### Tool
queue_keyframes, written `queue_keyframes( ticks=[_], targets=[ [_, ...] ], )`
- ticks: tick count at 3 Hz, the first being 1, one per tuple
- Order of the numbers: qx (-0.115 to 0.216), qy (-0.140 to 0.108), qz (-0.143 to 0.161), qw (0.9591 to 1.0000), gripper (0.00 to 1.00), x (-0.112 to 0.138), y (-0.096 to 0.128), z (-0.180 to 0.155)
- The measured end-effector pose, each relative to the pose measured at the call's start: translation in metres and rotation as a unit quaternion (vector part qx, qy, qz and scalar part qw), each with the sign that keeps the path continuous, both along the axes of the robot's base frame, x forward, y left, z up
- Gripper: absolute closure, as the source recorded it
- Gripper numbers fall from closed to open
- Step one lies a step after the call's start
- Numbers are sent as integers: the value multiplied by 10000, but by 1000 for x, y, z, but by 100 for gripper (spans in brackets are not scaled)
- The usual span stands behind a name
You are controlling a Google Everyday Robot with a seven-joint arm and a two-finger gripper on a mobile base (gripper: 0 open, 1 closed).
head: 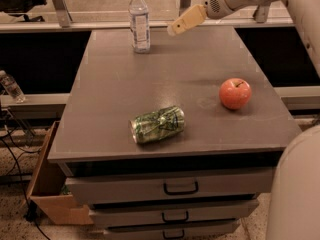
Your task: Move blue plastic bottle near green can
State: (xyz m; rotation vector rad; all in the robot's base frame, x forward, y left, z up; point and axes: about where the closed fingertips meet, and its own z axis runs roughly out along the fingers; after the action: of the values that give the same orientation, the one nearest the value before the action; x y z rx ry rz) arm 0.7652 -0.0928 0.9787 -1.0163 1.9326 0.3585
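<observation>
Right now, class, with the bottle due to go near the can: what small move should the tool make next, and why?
Probably ease the tool left toward the bottle. The tool hovers to the bottle's right, apart from it; the bottle stands upright at the table's far edge, ungrasped, while the can lies on its side near the front.

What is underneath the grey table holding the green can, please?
Three shut drawers with dark handles; their contents are hidden. A cardboard box stands beside them. The gripper hovers above the far edge of the table, right of the bottle.
</observation>
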Motion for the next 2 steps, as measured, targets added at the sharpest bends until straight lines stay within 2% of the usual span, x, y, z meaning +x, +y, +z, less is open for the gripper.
queue_keyframes(
  ticks=[1,2],
  targets=[
    [543,14,-130,9984,0,35,42,-9],
    [909,-79,-187,9957,0,66,79,-22]
  ],
)
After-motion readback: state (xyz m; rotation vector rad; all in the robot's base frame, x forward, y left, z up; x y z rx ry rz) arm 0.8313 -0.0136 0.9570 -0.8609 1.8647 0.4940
